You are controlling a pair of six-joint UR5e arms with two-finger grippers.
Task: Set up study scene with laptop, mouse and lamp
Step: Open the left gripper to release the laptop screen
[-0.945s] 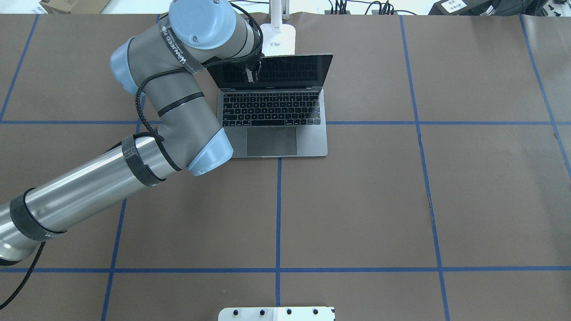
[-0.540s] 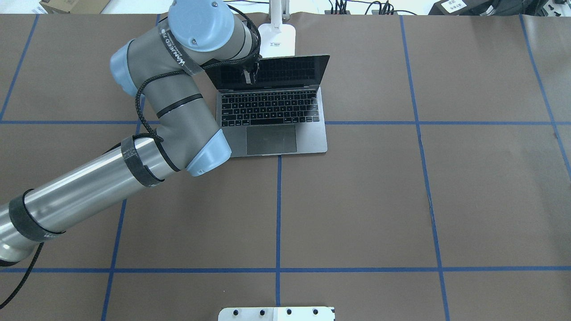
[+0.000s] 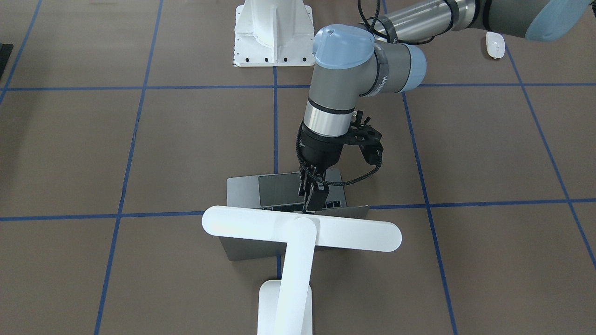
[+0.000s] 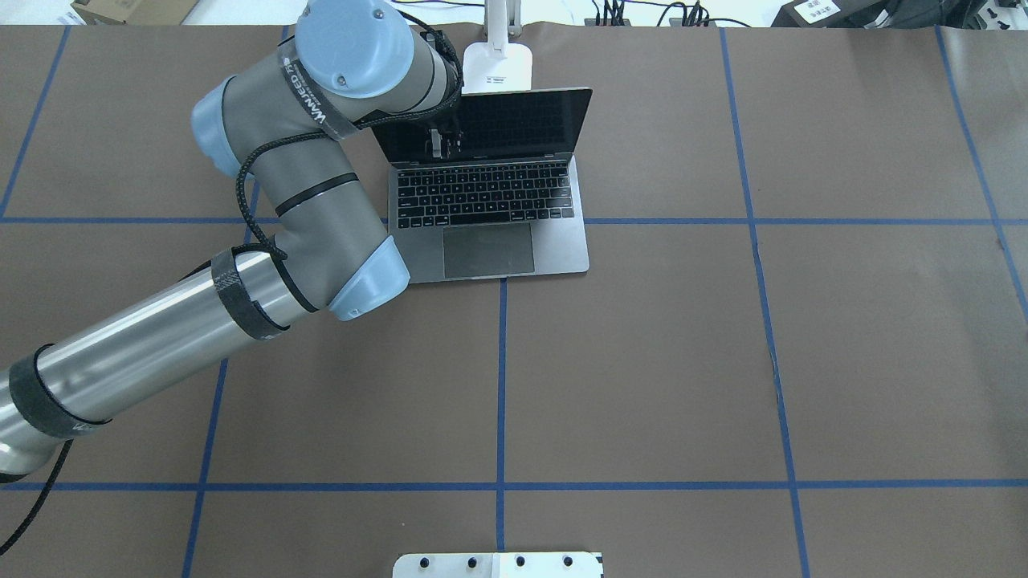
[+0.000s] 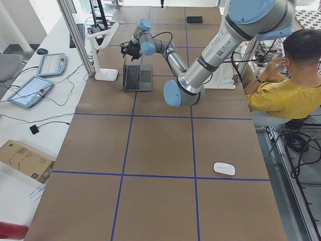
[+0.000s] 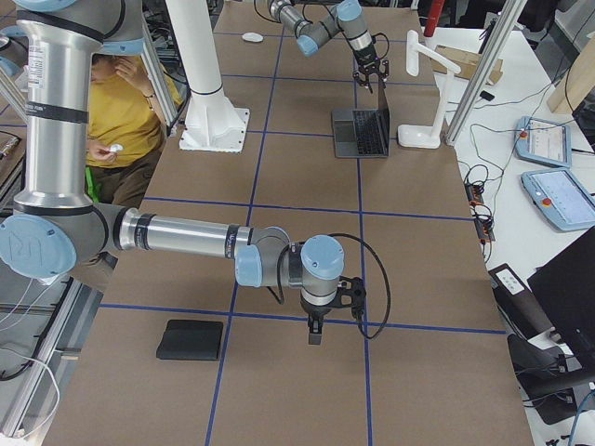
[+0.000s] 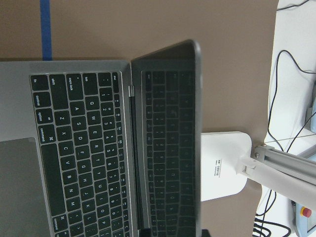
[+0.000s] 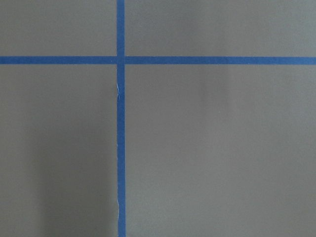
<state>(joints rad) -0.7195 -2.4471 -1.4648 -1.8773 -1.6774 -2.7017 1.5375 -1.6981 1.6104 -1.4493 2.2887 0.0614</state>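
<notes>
Since the frames just before, the laptop (image 4: 490, 253) has had its lid (image 4: 514, 120) swung further back. The whole machine has also turned a little, and the left arm has barely moved.

We read the step in hand as opening the laptop, and it looks nearly done. It sits open on the counter (image 4: 723, 361), directly in front of the lamp's base, with the lamp's bar head hanging over the lid.

The left tool (image 3: 313, 199) is at the lid's top edge. Its fingers seem to straddle that edge, and they stand spread around it. The right tool (image 6: 314, 336) hovers over bare counter far from all this, and we cannot tell its state.

To finish well, we should follow the hinge's arc instead of pushing straight back, since the base appears to turn. We should also ease off before the lid meets the lamp, then lift clear upward without dragging the lid.

The mouse (image 3: 495, 45) lies well apart, on the left arm's side, and is not yet placed.
</notes>
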